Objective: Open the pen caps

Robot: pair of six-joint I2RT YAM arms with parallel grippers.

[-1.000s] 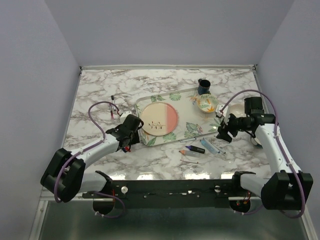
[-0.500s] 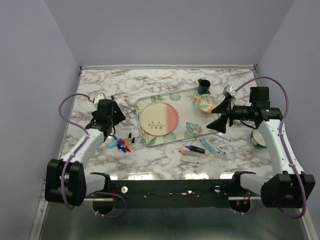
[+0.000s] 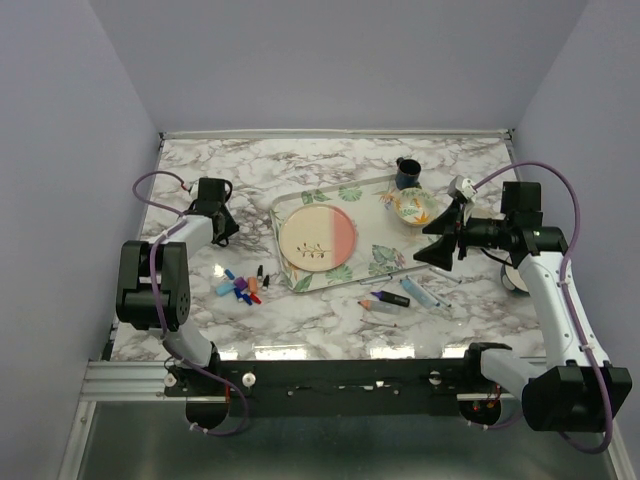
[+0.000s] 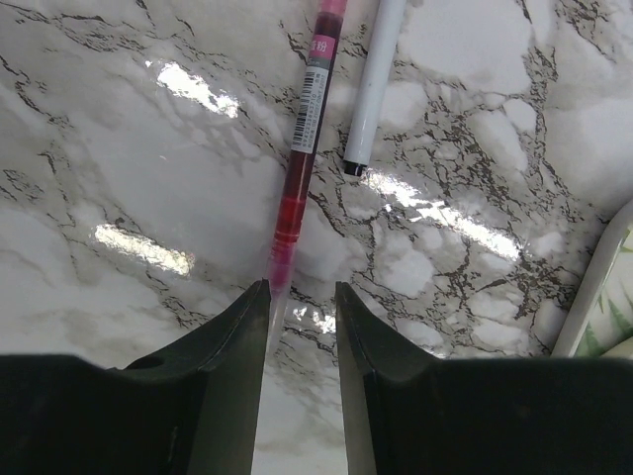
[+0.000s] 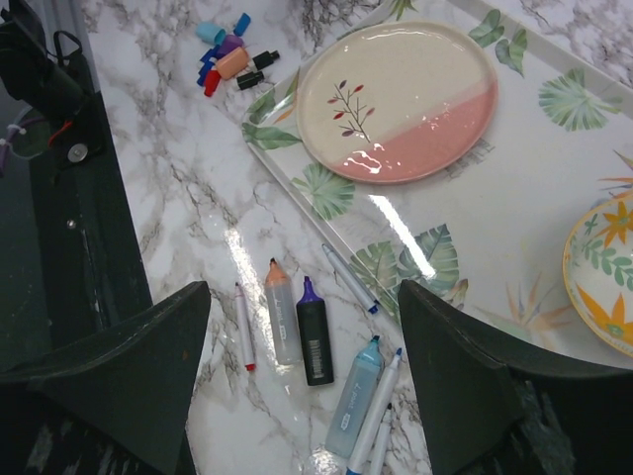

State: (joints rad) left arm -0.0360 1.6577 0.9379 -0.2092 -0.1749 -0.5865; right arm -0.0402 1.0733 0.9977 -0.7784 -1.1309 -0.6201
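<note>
Pen caps (image 3: pixel 240 289) lie in a small loose heap on the marble table (image 3: pixel 200 170), just off the near left corner of the tray (image 3: pixel 395 262). They are well apart from both grippers: closer to the arm bases than the left gripper (image 4: pixel 302 289), and across the tray from the right gripper (image 5: pixel 304 289). From the right wrist the heap shows blue, light-blue, purple, orange, red and black pieces, touching or just beside one another, far ahead of that gripper and off to its left.

The left gripper is down close to the table, out to the left of the tray. Its fingers (image 4: pixel 232 346) stand only a little apart, with a narrow strip of marble showing between them. A red pen (image 4: pixel 302 139) points straight out ahead. Its pale tip reaches into the gap and lies against one finger, but the fingers are not pressed onto it. A white pen (image 4: pixel 374 79) with a black end lies just beside the red one, on the tray's side, clear of the fingers.

The right gripper hangs over the tray's near right edge, its fingers (image 5: pixel 465 376) spread wide and holding nothing. Below and between them, pens lie on the table just off the tray:
- a thin red-tipped pen (image 5: pixel 243 327)
- an orange highlighter (image 5: pixel 280 312)
- a dark highlighter (image 5: pixel 315 341) with a purple tip
- a light-blue highlighter (image 5: pixel 354 396)
- thin blue-tipped pens (image 5: pixel 351 279)

A plate (image 5: pixel 396 99) sits on the tray ahead of this gripper, and a bowl (image 5: pixel 603 287) sits off to its right.
</note>
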